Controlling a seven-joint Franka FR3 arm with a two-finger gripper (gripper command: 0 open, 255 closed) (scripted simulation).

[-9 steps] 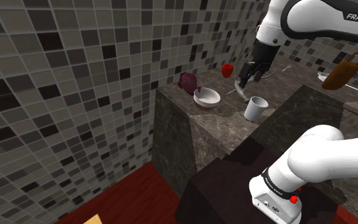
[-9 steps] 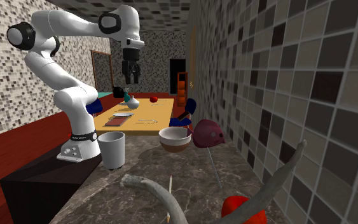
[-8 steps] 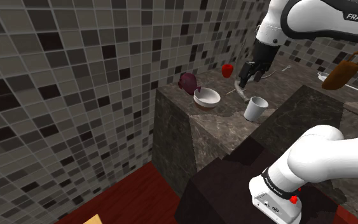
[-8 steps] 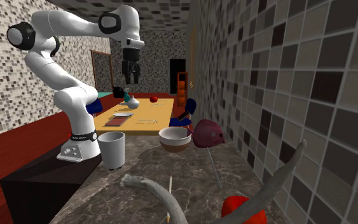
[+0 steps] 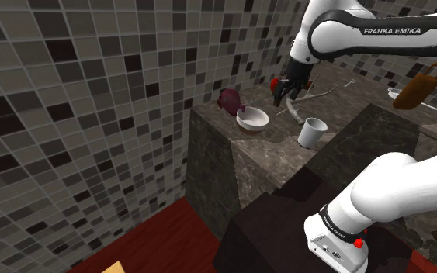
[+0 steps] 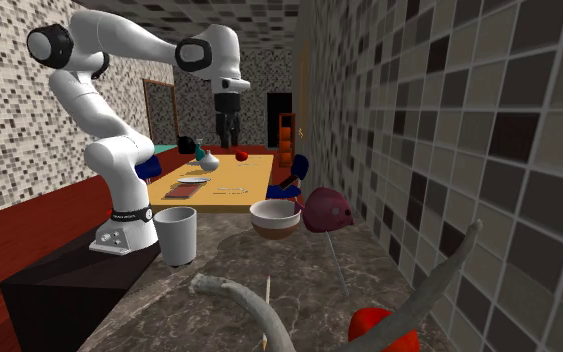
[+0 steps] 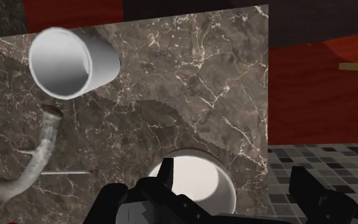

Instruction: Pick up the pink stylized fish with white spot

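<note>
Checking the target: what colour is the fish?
Round fish figure: dark maroon, best in the second exterior view.

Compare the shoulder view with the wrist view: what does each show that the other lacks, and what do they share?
Shoulder view adds the fish and the arm. Wrist view adds a look straight down into the bowl. Both share the cup, bowl, grey branch and marble counter.

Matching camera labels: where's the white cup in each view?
Shoulder view: cup on the counter, right of the bowl.
Second exterior view: cup at the counter's left edge, left of the bowl.
Wrist view: cup seen into its mouth, by the grey branch's tip, apart from the bowl.
Shared landmark: the bowl.
</note>
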